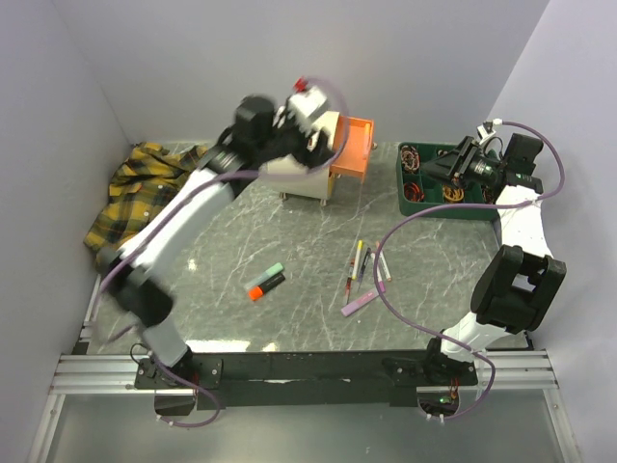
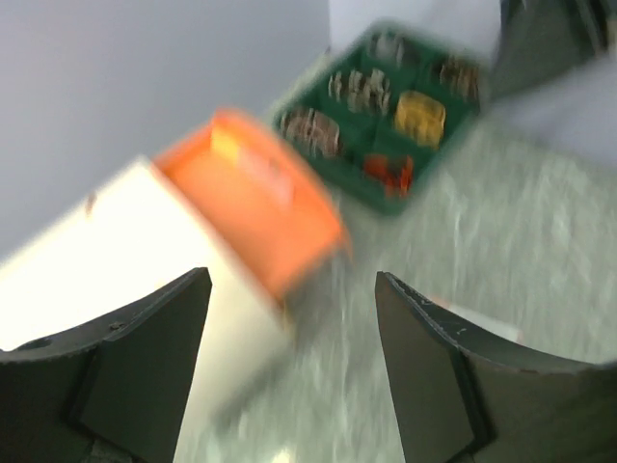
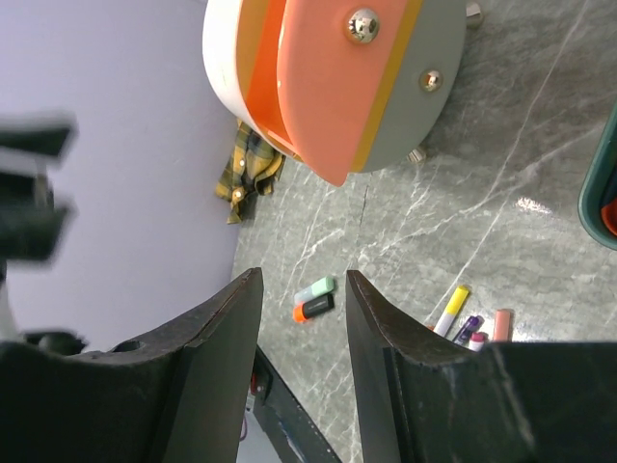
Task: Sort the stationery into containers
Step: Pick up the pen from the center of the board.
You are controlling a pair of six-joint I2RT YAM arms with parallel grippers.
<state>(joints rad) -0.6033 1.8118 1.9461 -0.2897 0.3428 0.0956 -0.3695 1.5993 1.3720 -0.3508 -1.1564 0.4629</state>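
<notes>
The left gripper (image 2: 289, 371), jaws spread and empty, hovers over the cream cylindrical cabinet (image 1: 310, 159) with its orange drawer (image 1: 352, 147) pulled out. The right gripper (image 3: 301, 371), parted with nothing between its fingers, sits over the dark green compartmented plastic tray (image 1: 439, 205)

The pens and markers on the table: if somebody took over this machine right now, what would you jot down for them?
Left hand: open, empty, up by the cream cabinet, whose orange drawer is pulled out.
Right hand: open, empty, over the green tray.
Still on the table: a green highlighter and an orange-and-black one side by side, plus a cluster of thin pens and a pink marker.
Tray compartments hold coiled bands only.
Done: no stationery visibly sorted. Left: all of it.
</notes>
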